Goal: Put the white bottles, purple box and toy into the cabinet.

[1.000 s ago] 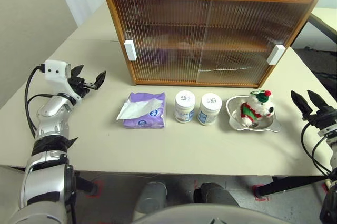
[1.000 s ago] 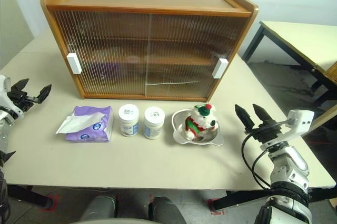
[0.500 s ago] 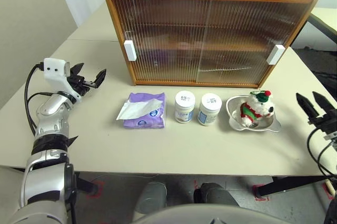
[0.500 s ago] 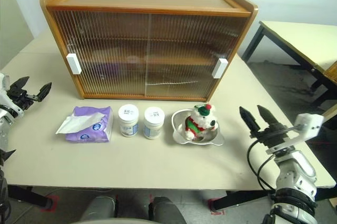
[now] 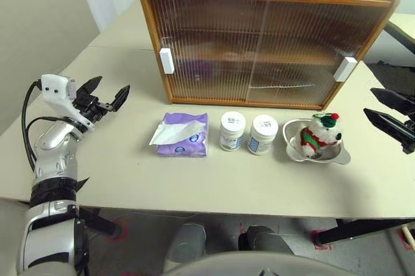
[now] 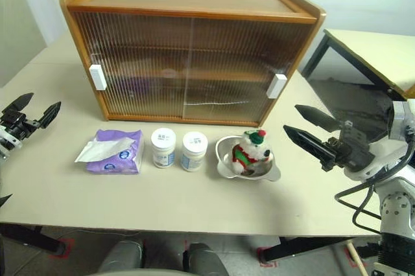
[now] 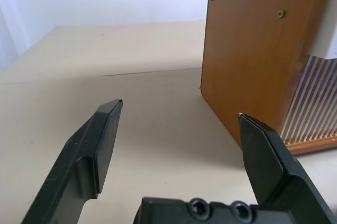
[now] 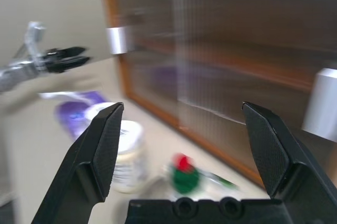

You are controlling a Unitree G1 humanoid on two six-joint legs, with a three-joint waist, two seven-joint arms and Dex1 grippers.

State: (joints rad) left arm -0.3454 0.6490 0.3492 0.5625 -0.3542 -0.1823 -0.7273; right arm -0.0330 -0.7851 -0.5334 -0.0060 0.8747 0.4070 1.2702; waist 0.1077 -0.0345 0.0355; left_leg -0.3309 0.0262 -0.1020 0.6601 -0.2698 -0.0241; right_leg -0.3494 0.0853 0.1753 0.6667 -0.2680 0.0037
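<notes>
The cabinet (image 5: 266, 36) stands at the back of the table with both ribbed sliding doors shut. In front of it lie the purple box (image 5: 183, 135), two white bottles (image 5: 232, 131) (image 5: 262, 135) and the toy (image 5: 319, 137), which sits in a steel bowl (image 5: 338, 157). My left gripper (image 5: 111, 85) hovers open and empty to the left of the cabinet's side panel (image 7: 258, 50). To the right of the toy, my right gripper (image 6: 291, 118) hangs open and empty above the table, pointing left toward the cabinet front. The right wrist view looks between its fingers at the toy (image 8: 184, 174) and a bottle (image 8: 126, 155).
White handles (image 5: 166, 60) (image 5: 345, 69) sit at the outer edges of the two doors. A second table (image 6: 369, 49) stands at the right behind my right arm. Bare tabletop (image 5: 117, 159) lies left of the purple box.
My right gripper has risen and swung left toward the cabinet and toy, its fingers now stacked one above the other. The left gripper has barely shifted. The head view moved slightly.
</notes>
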